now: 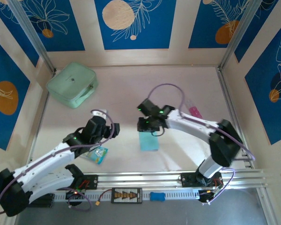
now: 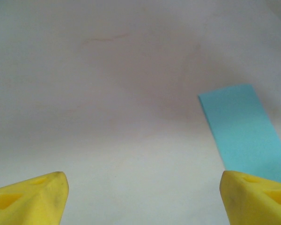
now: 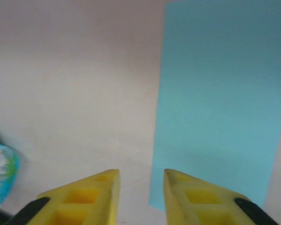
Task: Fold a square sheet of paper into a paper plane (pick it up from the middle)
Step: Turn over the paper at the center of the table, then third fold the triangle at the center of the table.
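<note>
Right wrist: right pincer (image 3: 140,173), narrowly parted, at paper (image 3: 220,103) edge.

We count two arms, the left arm (image 1: 51,161) and the right arm (image 1: 196,124). We count two grippers, the left gripper (image 2: 142,180) and the right gripper (image 3: 140,176); each carries two yellow fingers (image 3: 91,197), four in all. On the one table (image 1: 131,89) we find one sheet of light-blue paper (image 1: 149,141), one mint-green pouch (image 1: 71,84), one small printed blue-and-white packet (image 1: 97,153) and one pink item (image 1: 195,111), too small for us to identify. The back wall bears three blue panels (image 1: 131,23).
</note>
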Controlling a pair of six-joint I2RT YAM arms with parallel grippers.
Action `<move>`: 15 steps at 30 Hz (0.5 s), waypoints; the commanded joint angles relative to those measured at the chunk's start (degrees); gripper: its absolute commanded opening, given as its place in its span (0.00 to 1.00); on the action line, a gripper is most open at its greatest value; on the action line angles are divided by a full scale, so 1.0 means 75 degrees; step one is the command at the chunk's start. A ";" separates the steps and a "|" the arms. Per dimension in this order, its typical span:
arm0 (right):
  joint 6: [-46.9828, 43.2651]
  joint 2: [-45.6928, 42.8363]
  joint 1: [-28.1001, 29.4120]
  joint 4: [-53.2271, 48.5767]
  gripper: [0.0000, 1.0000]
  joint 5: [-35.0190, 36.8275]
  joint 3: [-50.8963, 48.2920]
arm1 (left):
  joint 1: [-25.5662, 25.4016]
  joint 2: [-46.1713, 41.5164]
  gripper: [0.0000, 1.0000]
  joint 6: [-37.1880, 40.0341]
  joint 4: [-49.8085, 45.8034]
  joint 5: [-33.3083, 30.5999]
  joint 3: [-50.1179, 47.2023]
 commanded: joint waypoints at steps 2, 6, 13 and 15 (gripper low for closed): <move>0.0696 -0.0875 -0.1092 0.2533 0.21 -0.2189 -0.2077 | 0.0089 0.1293 0.81 0.0015 0.0709 0.1925 0.0668; 0.0947 -0.1200 -0.2080 0.4005 0.14 -0.3448 -0.3379 | 0.0089 0.2610 0.77 -0.0161 0.1166 0.3104 0.1149; 0.0885 -0.0350 -0.2501 0.4906 0.09 -0.4251 -0.3767 | 0.0094 0.4296 0.73 -0.0575 0.1453 0.4425 0.1810; 0.0945 -0.0050 -0.2490 0.5096 0.08 -0.4350 -0.3782 | 0.0089 0.4574 0.72 -0.0708 0.1549 0.4587 0.1865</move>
